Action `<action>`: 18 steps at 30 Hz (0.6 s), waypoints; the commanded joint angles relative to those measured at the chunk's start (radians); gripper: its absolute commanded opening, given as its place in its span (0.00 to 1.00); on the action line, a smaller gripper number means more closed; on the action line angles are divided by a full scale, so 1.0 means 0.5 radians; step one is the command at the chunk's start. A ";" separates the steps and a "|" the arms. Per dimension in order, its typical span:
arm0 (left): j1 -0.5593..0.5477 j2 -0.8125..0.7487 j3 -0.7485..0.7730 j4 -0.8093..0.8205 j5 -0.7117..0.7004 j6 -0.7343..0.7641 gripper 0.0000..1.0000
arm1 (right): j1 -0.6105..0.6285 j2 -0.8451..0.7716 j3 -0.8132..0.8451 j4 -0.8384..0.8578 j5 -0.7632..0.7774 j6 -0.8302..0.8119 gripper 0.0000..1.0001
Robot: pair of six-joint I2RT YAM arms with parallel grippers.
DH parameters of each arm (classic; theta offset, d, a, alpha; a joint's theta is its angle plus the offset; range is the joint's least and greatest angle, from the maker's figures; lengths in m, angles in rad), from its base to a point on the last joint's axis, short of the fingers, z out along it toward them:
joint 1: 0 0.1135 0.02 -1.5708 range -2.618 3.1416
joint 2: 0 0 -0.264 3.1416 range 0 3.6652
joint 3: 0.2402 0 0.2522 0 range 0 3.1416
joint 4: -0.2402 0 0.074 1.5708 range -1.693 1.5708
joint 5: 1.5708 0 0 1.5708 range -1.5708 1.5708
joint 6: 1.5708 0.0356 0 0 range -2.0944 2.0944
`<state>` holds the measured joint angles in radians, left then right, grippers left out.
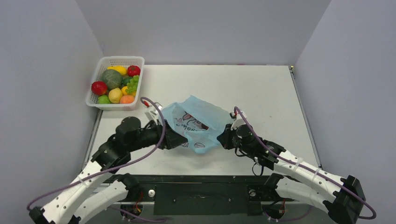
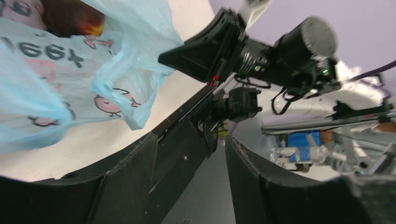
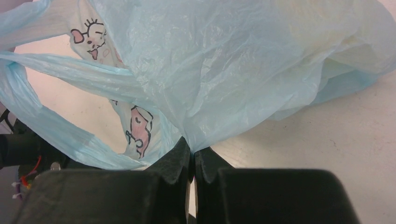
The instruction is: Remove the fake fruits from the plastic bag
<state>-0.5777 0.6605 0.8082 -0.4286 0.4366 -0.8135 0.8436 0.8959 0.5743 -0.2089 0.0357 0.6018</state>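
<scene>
The light-blue plastic bag lies crumpled at mid-table, its mouth toward the left. My right gripper is at the bag's right side. In the right wrist view the gripper is shut on a fold of the bag. My left gripper is at the bag's left front, open and empty. In the left wrist view the left gripper has a wide gap between its fingers, and the bag is at upper left. A dark purplish-brown fruit shows inside the bag. A pale yellowish shape shows through the plastic.
A white lattice basket with several other toy fruits stands at the back left corner. Grey walls enclose the table on the left, back and right. The black front rail runs between the arm bases.
</scene>
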 commanded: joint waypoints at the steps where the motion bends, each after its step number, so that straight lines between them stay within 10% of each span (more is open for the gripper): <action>1: -0.619 0.232 0.099 0.089 -0.756 -0.009 0.50 | -0.012 -0.009 0.079 0.099 -0.118 0.010 0.00; 8: -0.885 0.612 0.297 0.006 -1.446 -0.016 0.21 | -0.020 -0.103 0.043 0.041 -0.140 0.008 0.00; 18: -0.885 0.620 0.137 0.130 -1.653 -0.156 0.17 | -0.025 -0.191 0.033 0.012 -0.178 -0.008 0.00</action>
<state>-1.0153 1.0454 0.9073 -0.4397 -0.3340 -0.8646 0.8375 0.8219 0.5743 -0.2188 -0.0399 0.6052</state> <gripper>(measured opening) 0.135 0.003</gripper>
